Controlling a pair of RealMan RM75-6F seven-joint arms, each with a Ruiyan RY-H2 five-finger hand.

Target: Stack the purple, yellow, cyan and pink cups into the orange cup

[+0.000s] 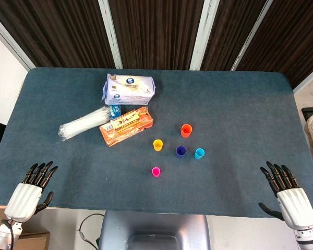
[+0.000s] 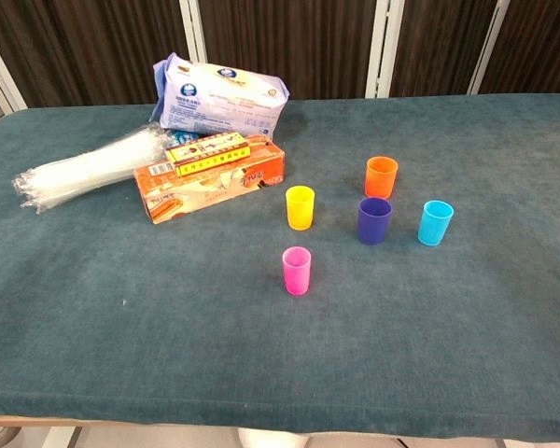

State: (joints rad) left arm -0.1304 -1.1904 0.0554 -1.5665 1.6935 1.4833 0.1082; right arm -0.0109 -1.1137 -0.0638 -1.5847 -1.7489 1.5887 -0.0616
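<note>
The worktop (image 1: pixel 240 104), covered in dark teal cloth, fills both views; its near edge runs along the bottom and its far edge meets dark curtains. The chest view shows neither hand, and the head view cuts off both arms at the wrist.

The left hand (image 1: pixel 27 194) lies at the near left corner, back upward, fingers (image 1: pixel 41 172) straight, spread and pointing away, holding nothing. The right hand (image 1: pixel 289 197) mirrors it at the near right corner, fingers (image 1: pixel 278 174) extended and apart, empty.

Far ahead of the left fingers sit a white and blue tissue pack (image 1: pixel 129 89), an orange box (image 1: pixel 126 125) just in front of it, and a clear plastic bundle (image 1: pixel 84 123) to the box's left; the print on them is too small to read.

Between the two hands, well apart from both, five cups stand upright and separate: the orange cup (image 1: pixel 186 130) farthest, then the yellow cup (image 1: pixel 158 145), purple cup (image 1: pixel 181 151) and cyan cup (image 1: pixel 199 153) in a loose row, and the pink cup (image 1: pixel 156 172) nearest. Bare cloth lies between each hand and the cups.
</note>
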